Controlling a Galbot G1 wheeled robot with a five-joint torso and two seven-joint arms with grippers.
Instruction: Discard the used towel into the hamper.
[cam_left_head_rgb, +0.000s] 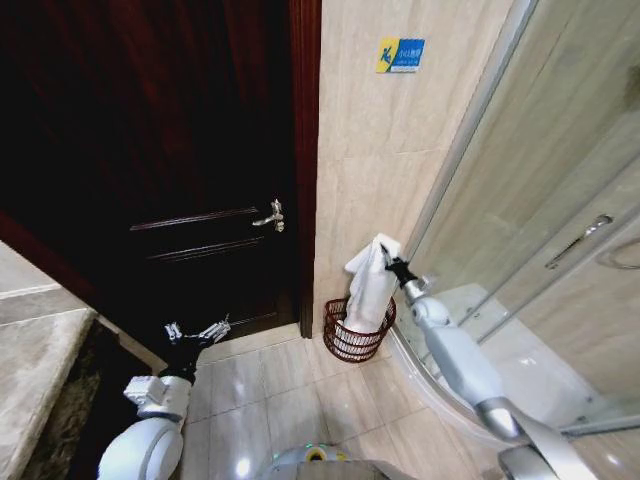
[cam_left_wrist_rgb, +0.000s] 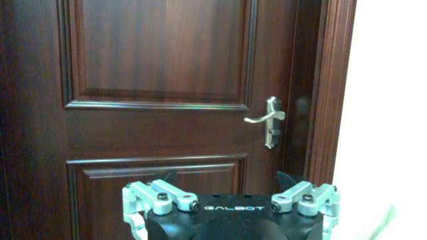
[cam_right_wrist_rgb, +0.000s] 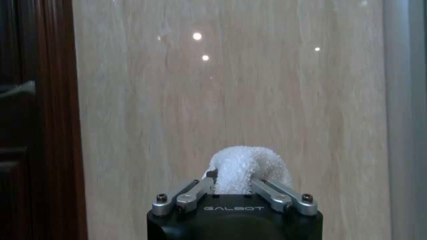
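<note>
your right claw (cam_left_head_rgb: 393, 262) is clenched on the towel (cam_left_head_rgb: 370, 290), which hangs lengthwise straight down at 6 o'clock into the hamper (cam_left_head_rgb: 352, 342) below, while the left claw (cam_left_head_rgb: 195, 333), released, idles by the door (cam_left_head_rgb: 150, 150).

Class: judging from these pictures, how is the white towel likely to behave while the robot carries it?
Probably floppy: the towel droops from the right gripper into the hamper. Likely light, since it hangs from one pinched corner. Its fluffy pile suggests little slipping.
</note>
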